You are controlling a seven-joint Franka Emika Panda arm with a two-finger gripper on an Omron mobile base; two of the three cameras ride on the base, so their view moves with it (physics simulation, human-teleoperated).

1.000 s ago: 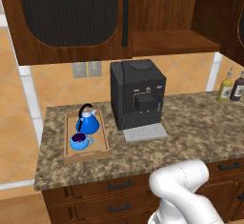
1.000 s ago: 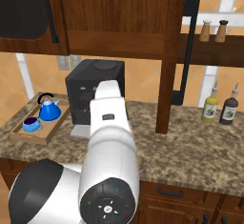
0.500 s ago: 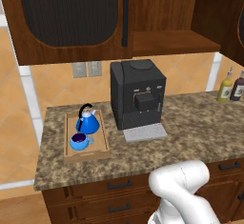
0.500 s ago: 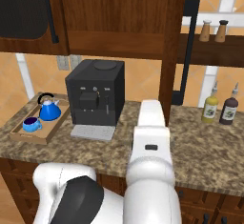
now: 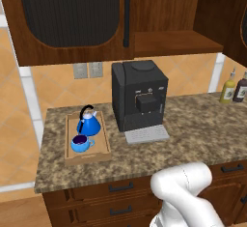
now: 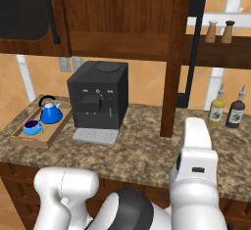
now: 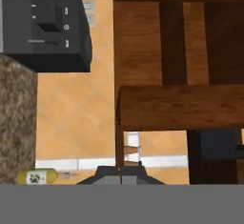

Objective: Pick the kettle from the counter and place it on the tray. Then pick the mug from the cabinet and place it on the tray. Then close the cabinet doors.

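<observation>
Left base view: kettle (image 5: 89, 123) and mug (image 5: 80, 143) on tray (image 5: 70, 159) | gripper (image 7: 121, 172) seemingly closed, empty

cabinet (image 5: 164, 8): top cut off by the upper edge in both base views; interior shelf mostly out of sight.
left cabinet door (image 5: 67, 18): upper part and left side run past the frame.
right cabinet door (image 6: 174, 57): seen edge-on in the right base view, its panel face hidden.
bench (image 5: 193, 124): right end cut by the frame; front edge partly covered by the white arm (image 5: 185, 192).
tray (image 6: 29, 138): near corner just inside the left edge of the right base view.
mug (image 6: 31, 126): handle visible on its right side.
bottles (image 6: 226, 110): labels too small to read.
end effector (image 7: 121, 176): just the tips show, pressed together.
</observation>
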